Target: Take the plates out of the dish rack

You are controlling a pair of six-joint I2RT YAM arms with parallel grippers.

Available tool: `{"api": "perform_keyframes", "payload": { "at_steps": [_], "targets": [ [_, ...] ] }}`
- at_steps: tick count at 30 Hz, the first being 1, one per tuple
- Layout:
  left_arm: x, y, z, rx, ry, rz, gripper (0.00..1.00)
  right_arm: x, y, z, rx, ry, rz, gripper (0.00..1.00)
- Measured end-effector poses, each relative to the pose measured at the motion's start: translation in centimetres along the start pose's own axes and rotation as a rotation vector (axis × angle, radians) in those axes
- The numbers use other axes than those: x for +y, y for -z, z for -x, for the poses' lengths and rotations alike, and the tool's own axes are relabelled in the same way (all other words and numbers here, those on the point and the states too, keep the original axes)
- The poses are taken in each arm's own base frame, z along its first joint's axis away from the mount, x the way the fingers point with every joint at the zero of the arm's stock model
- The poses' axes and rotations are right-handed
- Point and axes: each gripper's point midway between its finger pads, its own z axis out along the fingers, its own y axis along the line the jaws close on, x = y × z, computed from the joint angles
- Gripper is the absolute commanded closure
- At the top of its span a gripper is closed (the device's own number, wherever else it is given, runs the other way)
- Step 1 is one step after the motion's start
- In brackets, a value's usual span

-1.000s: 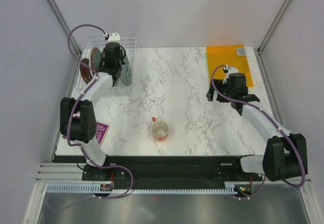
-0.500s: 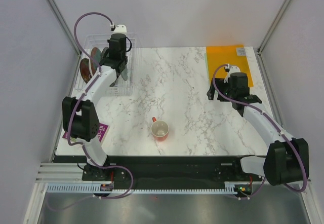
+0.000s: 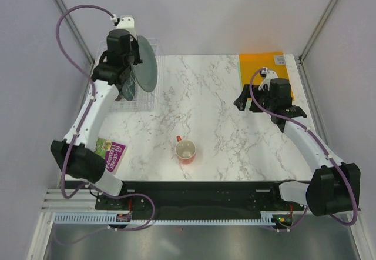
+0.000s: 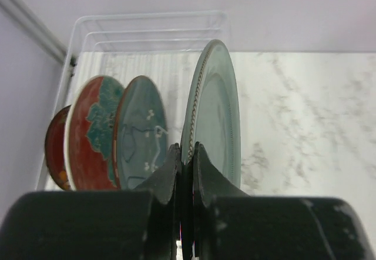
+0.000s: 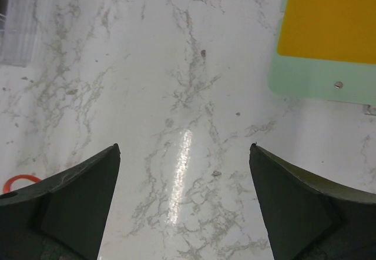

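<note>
Marble tabletop (image 3: 211, 95) carries the clear dish rack (image 3: 138, 103), an orange sheet (image 3: 261, 66) well right of it, three plates (image 4: 141, 133) upright inside, the grey-green plate (image 4: 214, 119) clamped above it by the left end effector (image 4: 187, 154), the right end effector (image 5: 183, 151) spread wide beyond a red mug (image 3: 185, 149).

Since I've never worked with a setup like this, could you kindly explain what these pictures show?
Two robot arms are bolted to the near edge of a marble table. One picture looks down from overhead; the other two come from cameras on the wrists. The left end effector is shut on the rim of an upright grey-green plate. Two red plates and a teal plate stand in the clear dish rack. The right end effector is open, empty, above the marble. A red mug, an orange sheet and a purple card are on the table.
</note>
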Motion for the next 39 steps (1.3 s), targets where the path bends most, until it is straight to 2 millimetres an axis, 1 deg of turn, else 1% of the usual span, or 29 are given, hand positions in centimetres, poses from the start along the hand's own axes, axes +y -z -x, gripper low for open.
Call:
{"api": "perform_keyframes", "payload": {
  "at_steps": [2,3,6,8,10,12,13,14,15,17,20,21,23,26,29,31,32,34,35,36,37,38,39],
  "targets": [
    [-0.8,2.9,2.0,-0.043,0.068,-0.086,0.98,1.3,0.1,0.6,-0.011,-0.027,0.058,0.02],
    [-1.3,4.7,3.2,-0.073,0.109,-0.143,0.98,1.9,0.2,0.9,-0.017,-0.042,0.087,0.02],
    [-2.8,9.3,5.8,-0.154,0.227,-0.301,0.98,4.0,0.3,1.5,-0.03,-0.087,0.176,0.02],
    [-4.0,11.7,6.2,-0.185,0.296,-0.404,0.98,5.8,0.4,2.1,-0.048,-0.112,0.242,0.02],
    [-5.1,13.1,5.6,-0.185,0.351,-0.485,0.98,7.9,0.7,2.8,-0.068,-0.131,0.315,0.02],
    [-6.7,13.5,4.0,-0.151,0.403,-0.563,0.98,9.8,1.0,3.4,-0.093,-0.151,0.386,0.02],
    [-7.4,13.4,3.1,-0.126,0.422,-0.59,0.98,10.7,1.3,3.5,-0.102,-0.16,0.419,0.02],
    [-8.3,13.0,1.6,-0.09,0.443,-0.617,0.98,11.4,1.6,3.6,-0.11,-0.17,0.445,0.02],
    [-8.9,12.7,0.4,-0.057,0.46,-0.631,0.98,11.9,1.8,3.6,-0.115,-0.177,0.465,0.02],
    [-10.4,11.8,-3.4,0.045,0.494,-0.653,0.98,12.9,2.3,3.6,-0.124,-0.192,0.503,0.02],
    [-11.6,11.7,-5.9,0.115,0.519,-0.67,0.98,14.2,2.6,3.6,-0.134,-0.204,0.543,0.02],
    [-12.0,11.8,-6.4,0.129,0.531,-0.68,0.98,14.4,2.6,3.5,-0.136,-0.207,0.552,0.02],
    [-12.8,12.1,-6.5,0.132,0.549,-0.708,0.98,15.0,2.6,3.2,-0.135,-0.215,0.57,0.02],
    [-13.7,12.7,-5.6,0.099,0.575,-0.749,0.98,15.2,2.5,2.6,-0.122,-0.227,0.577,0.02],
    [-14.2,13.5,-4.6,0.062,0.601,-0.788,0.98,15.2,2.2,2.3,-0.117,-0.232,0.574,0.03],
    [-14.3,13.9,-4.3,0.048,0.613,-0.808,0.98,15.1,2.1,2.1,-0.116,-0.235,0.574,0.1],
    [-14.4,14.1,-4.2,0.042,0.619,-0.816,0.98,15.2,2.1,2.1,-0.119,-0.236,0.578,0.17],
    [-14.6,14.3,-4.2,0.036,0.63,-0.829,0.98,15.3,2.0,2.2,-0.126,-0.238,0.587,0.35],
    [-14.6,14.3,-4.4,0.036,0.638,-0.834,0.98,15.4,2.0,2.2,-0.127,-0.237,0.593,0.49],
    [-14.7,14.4,-4.6,0.038,0.644,-0.838,0.98,15.5,2.1,2.2,-0.13,-0.236,0.603,0.67],
    [-14.8,14.4,-5.0,0.041,0.652,-0.844,0.98,15.6,2.1,2.2,-0.134,-0.235,0.613,0.91],
    [-14.8,14.4,-5.4,0.046,0.667,-0.847,0.98,15.5,1.9,2.1,-0.133,-0.233,0.608,1.0],
    [-14.7,14.5,-5.6,0.047,0.676,-0.849,0.98,15.2,1.8,1.9,-0.125,-0.255,0.606,1.0]
  ]
}}
